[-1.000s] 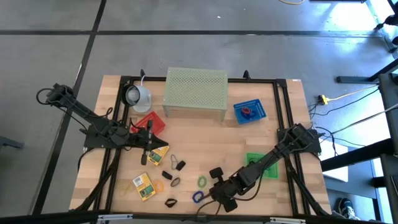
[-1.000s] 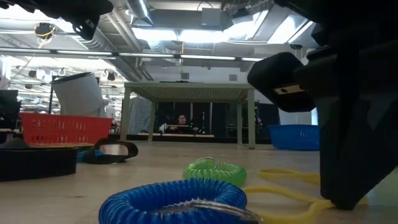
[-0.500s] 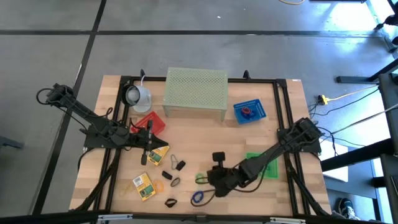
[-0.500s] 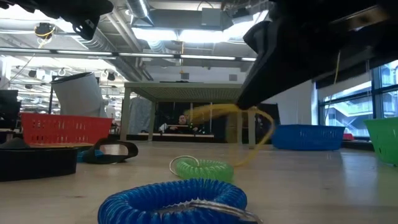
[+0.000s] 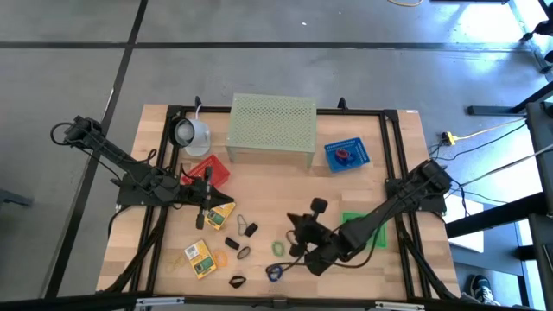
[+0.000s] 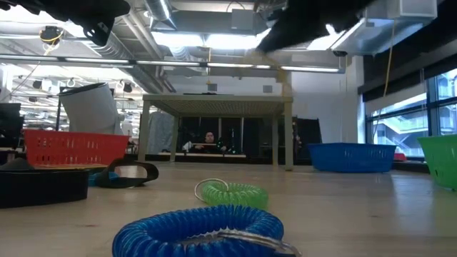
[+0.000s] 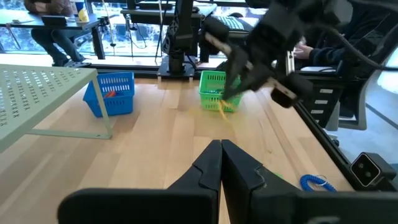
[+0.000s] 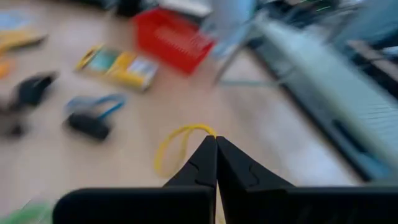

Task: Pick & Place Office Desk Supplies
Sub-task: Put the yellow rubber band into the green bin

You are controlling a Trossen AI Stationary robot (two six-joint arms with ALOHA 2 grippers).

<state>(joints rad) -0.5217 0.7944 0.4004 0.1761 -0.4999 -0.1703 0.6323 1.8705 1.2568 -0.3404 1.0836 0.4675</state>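
Note:
My right gripper (image 5: 297,229) is above the near middle of the table, shut on a thin yellow loop (image 8: 163,149). The left wrist view shows this loop (image 7: 222,107) dangling under it. A blue coiled loop (image 6: 200,228) and a green coiled loop (image 6: 232,193) lie flat on the wood nearby. Yellow printed packets (image 5: 200,257) and black clips (image 5: 251,230) lie toward the table's left. My left gripper (image 7: 221,152) is shut, raised over the left part of the table near a packet (image 5: 221,211), and touches nothing I can see. My right gripper pinches the yellow loop between its two shut fingers, on one spot of its rim (image 8: 208,129). The loop is lifted clear of the table and hangs slack below the fingers.
A pale green perforated stand (image 5: 272,128) occupies the far middle. A red basket (image 5: 207,170), a blue basket (image 5: 347,155) and a green basket (image 5: 359,226) sit on the table. A white cup-like thing (image 5: 192,132) is at the far left. People sit beyond the table.
My right gripper has risen from the table near its near edge and moved toward the far edge. The yellow loop, which lay on the wood beside the coiled loops, has gone up with it and is now clear of the table. The green loop shifted slightly.

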